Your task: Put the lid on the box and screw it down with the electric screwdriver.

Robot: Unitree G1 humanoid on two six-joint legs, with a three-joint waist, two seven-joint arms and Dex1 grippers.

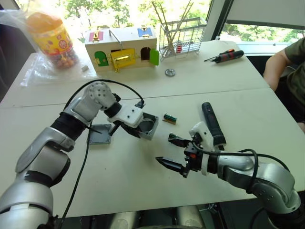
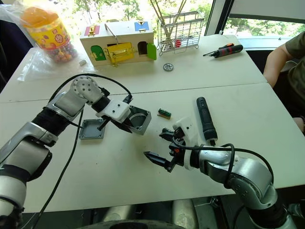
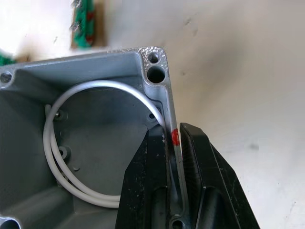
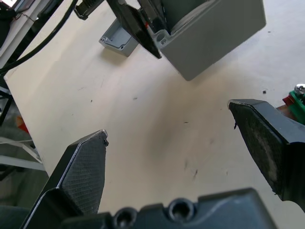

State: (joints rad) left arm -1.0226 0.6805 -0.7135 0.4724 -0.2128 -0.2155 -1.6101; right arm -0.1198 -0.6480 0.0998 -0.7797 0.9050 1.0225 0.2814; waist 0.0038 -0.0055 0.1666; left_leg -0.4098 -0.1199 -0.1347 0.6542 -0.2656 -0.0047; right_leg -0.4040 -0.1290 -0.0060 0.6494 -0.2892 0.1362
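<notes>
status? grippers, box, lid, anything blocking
Left gripper shut on box wall, box tilted. Right gripper open, empty, beside it. Lid on table left of box, not on yet. Electric screwdriver lying untouched. Nothing blocking.

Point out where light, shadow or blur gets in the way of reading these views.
Left eye view: windows behind the table blow out to white, washing the wire rack. Left wrist view: the left gripper pinching the box wall is sharp, while the green part is blurred. Right wrist view: the near fingertips look soft, with a faint shadow on the tabletop.
</notes>
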